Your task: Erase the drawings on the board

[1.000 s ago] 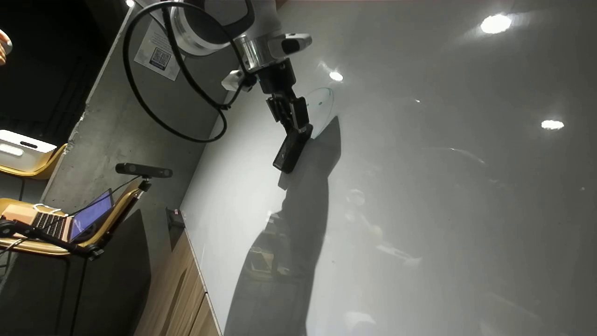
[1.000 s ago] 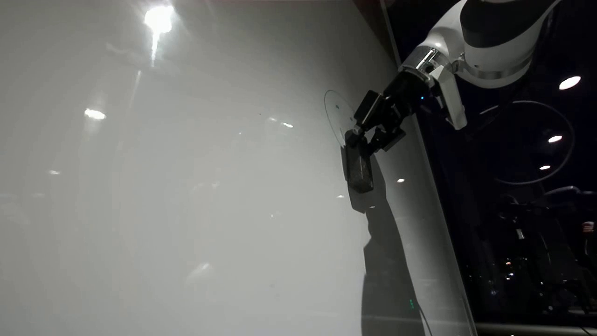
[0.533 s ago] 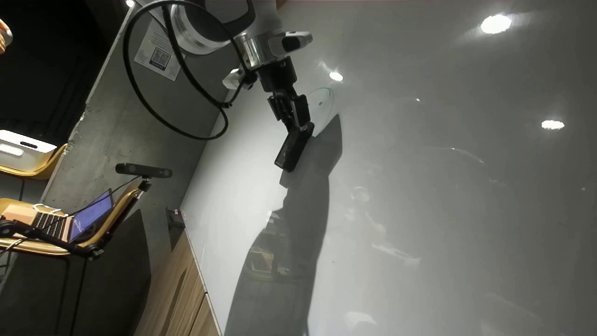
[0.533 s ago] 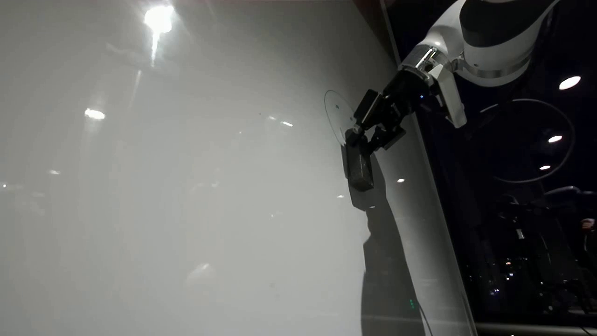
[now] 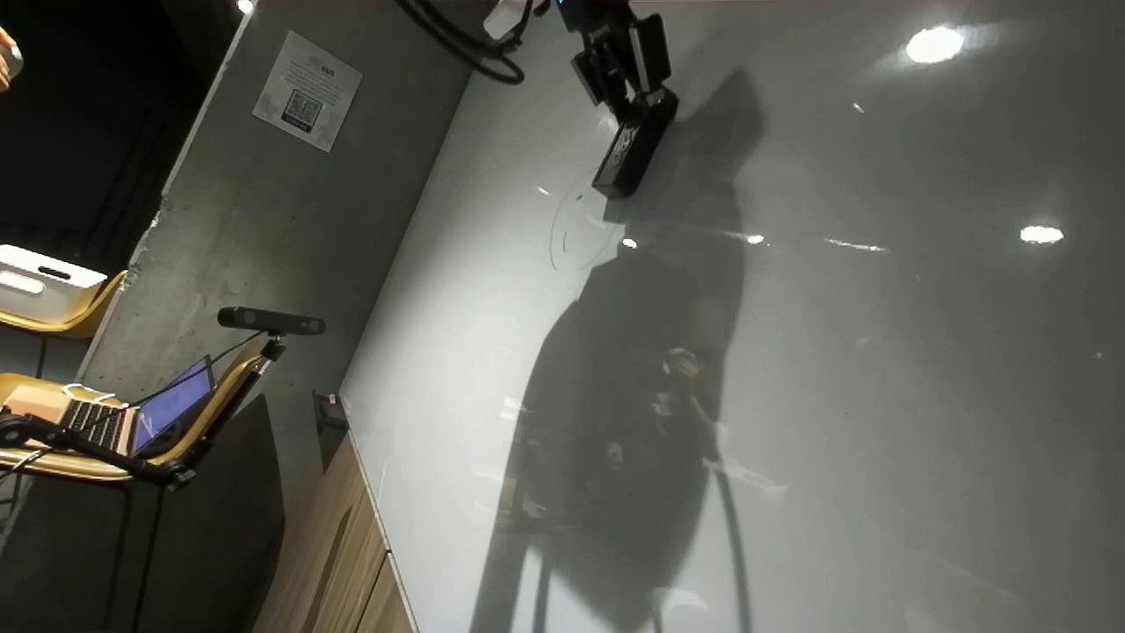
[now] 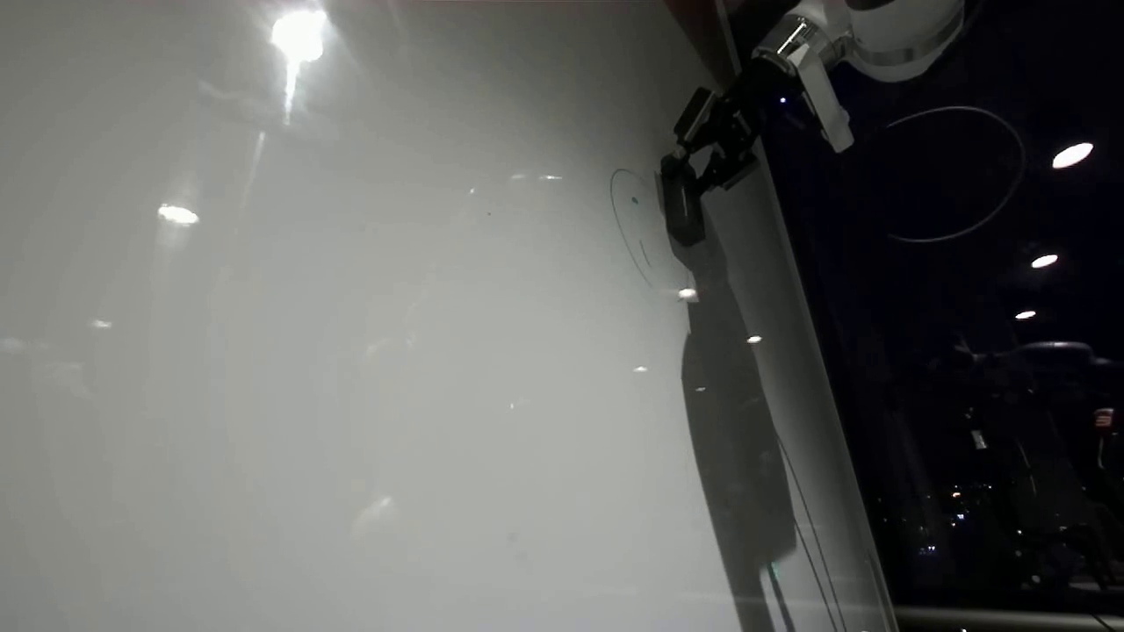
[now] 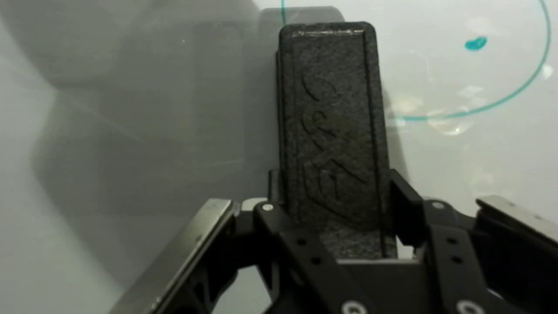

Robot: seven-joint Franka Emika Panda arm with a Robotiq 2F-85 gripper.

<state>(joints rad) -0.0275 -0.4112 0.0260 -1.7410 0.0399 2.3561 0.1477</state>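
Note:
On the glossy white board (image 6: 395, 421), thin teal drawings of a rounded face show: the curved outline (image 7: 501, 101) and a dot (image 7: 475, 44) lie to the right in the wrist view. In an exterior view the face outline (image 6: 613, 202) is beside the eraser, and a faint part of its outline (image 5: 552, 237) shows below it in an exterior view. A dark block-like eraser (image 7: 333, 100) hides part of the drawing. My gripper (image 7: 338, 196) is shut on the eraser's sides, near one end. Whether the eraser touches the board I cannot tell.
A grey wall (image 5: 290, 229) with a paper sign (image 5: 308, 92) meets the board at a corner. A chair with a laptop (image 5: 132, 413) and a black camera (image 5: 271, 321) stand there. Wooden panels (image 5: 334, 545) border the board. The arm's shadow (image 6: 738, 439) falls across it.
Over the last half second the arm, with the eraser, has moved up in both exterior views. Lower parts of the face that were covered now show, and the shadow has shifted.

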